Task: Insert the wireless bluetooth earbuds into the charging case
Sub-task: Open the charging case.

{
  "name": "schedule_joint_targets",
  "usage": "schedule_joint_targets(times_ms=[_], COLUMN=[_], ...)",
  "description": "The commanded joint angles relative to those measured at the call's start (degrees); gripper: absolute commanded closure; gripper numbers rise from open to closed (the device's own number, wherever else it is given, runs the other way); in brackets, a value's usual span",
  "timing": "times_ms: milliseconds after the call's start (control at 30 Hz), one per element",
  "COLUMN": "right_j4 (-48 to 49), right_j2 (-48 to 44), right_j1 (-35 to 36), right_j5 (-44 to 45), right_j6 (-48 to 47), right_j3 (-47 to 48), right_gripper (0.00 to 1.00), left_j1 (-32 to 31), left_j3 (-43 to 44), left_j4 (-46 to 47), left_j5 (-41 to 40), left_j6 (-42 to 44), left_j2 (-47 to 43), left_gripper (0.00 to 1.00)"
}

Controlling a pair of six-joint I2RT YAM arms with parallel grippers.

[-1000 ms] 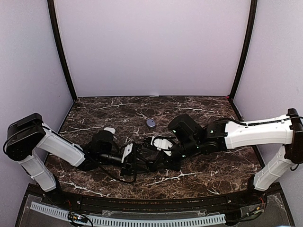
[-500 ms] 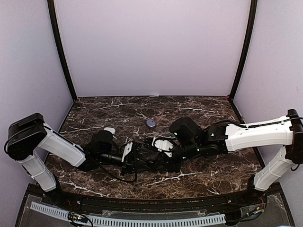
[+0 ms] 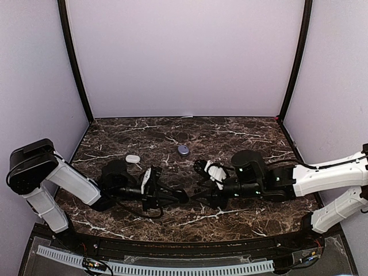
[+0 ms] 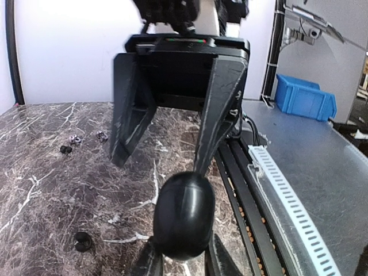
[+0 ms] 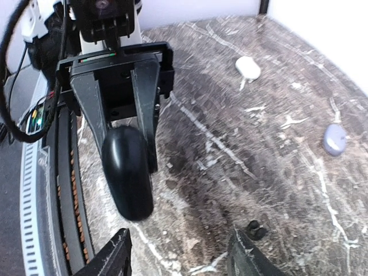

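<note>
A glossy black charging case (image 4: 184, 215) is pinched between the fingers of my left gripper (image 4: 183, 256), which is shut on it well above the marble. The case looks closed. The right wrist view shows the same case (image 5: 127, 172) held end-on toward me. My right gripper (image 5: 179, 259) faces it from a short distance, open and holding nothing. In the top view the two grippers (image 3: 172, 196) (image 3: 199, 198) meet nose to nose at the table's near middle. One black earbud (image 5: 255, 230) lies by my right finger, also seen on the marble (image 4: 83, 241). Three more earbuds (image 4: 73, 138) lie farther off.
A white case (image 3: 133, 158) lies at the left and a purple case (image 3: 183, 149) at the middle back. The table's near edge with its black rail and white cable chain (image 4: 287, 190) runs close beside the grippers.
My right gripper has opened and drawn back to the right, off the black case. My left gripper has closed on the case and now holds it alone.
</note>
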Motion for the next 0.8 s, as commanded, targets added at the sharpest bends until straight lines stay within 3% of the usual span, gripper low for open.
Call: schedule_joint_targets(times_ms=[0, 200, 300, 500, 767], right_j4=[13.2, 21.2, 25.6, 27.9, 46.0], right_j2=[-5.1, -6.1, -4.5, -0.3, 4.5], right_j1=[0.3, 0.1, -0.1, -2.2, -3.5], right_j5=[7.1, 14.7, 11.8, 10.3, 4.2], right_j6=[2.6, -0.8, -8.2, -8.7, -9.9], right_j3=[-5.6, -9.2, -9.7, -8.0, -17.6], right_gripper=[0.42, 0.37, 0.34, 0.32, 0.29], left_j1=[3.3, 5.1, 5.1, 5.1, 5.2], left_j3=[-1.8, -2.7, -2.1, -2.5, -7.8], left_j4=[10.2, 17.2, 15.6, 16.4, 32.7], left_j5=[4.4, -0.7, -4.1, -10.3, -12.1], left_j6=[-8.3, -13.0, -13.0, -11.7, -9.1], left_j2=[-0.3, 1.0, 0.4, 0.3, 9.2], left_gripper=[0.78, 0.78, 0.78, 0.78, 0.78])
